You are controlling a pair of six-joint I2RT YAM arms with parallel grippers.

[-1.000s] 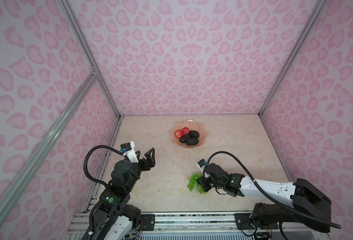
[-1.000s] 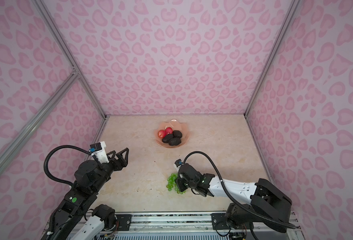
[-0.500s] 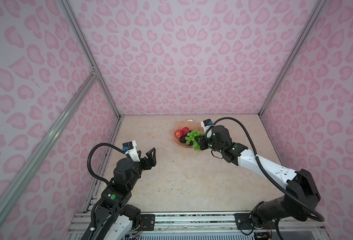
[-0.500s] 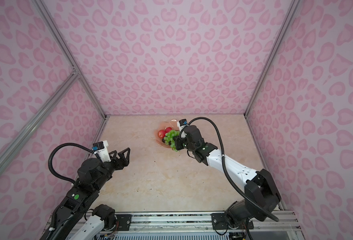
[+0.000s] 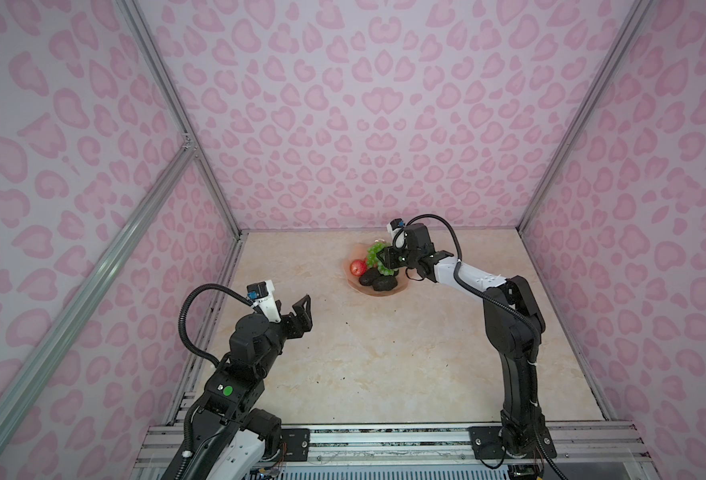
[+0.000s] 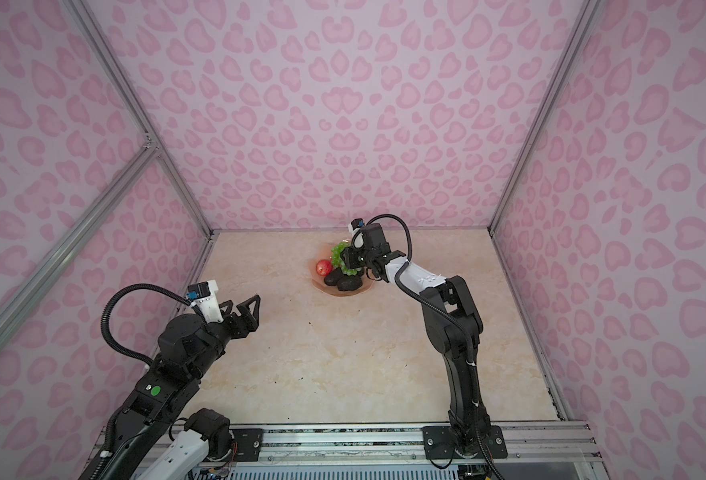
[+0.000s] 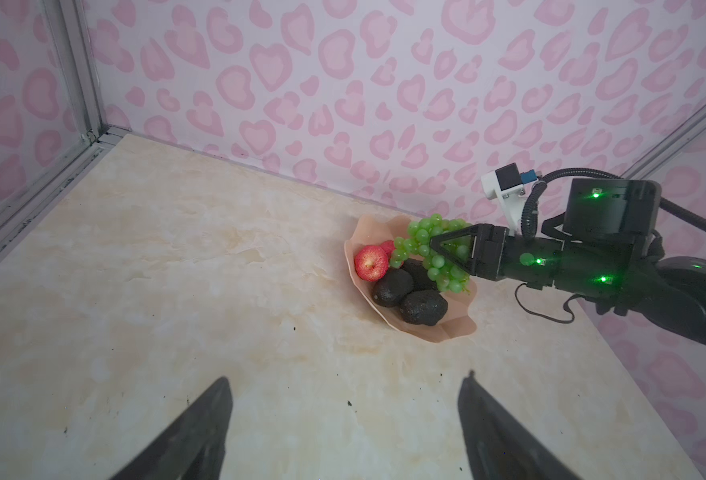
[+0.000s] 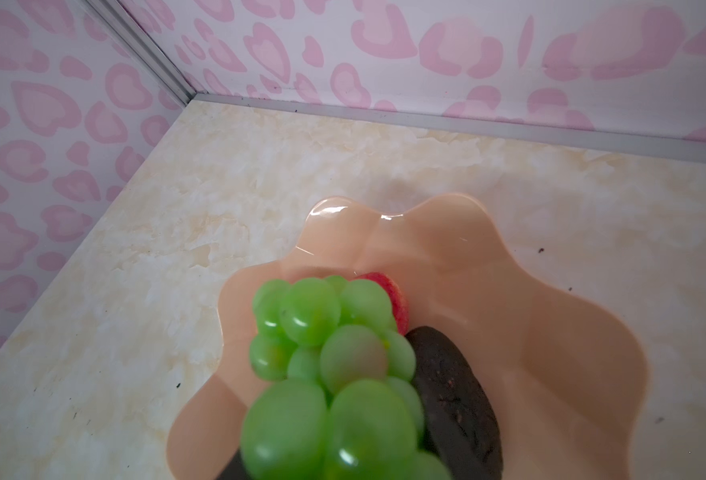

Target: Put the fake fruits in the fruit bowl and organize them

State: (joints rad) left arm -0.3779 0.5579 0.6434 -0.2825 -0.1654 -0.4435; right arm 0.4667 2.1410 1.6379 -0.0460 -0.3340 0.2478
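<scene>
Since a second ago the right arm has carried the grapes (image 5: 374, 253) from the front of the table (image 5: 363, 365) across to the fruit bowl (image 5: 384, 293) near the far wall; the left arm has hardly shifted. Nearest, the left gripper (image 6: 243, 305) hangs over the bare front-left of the table, its jaws spread wide with nothing between them. Well beyond it stands the fruit bowl; in its near half lie the avocados (image 7: 424, 307), two side by side and a third behind them, half covered by the grapes. To their left a red fruit (image 7: 371, 262) sits by the rim, with a second red fruit (image 7: 387, 247) just behind it. The grapes hang over the bowl's far half, above the third avocado. The right gripper (image 7: 438, 249) reaches in from the right, one finger lying across the bunch; the bunch hides the fingertips, so I cannot tell whether the jaws pinch the grapes or have let go.
</scene>
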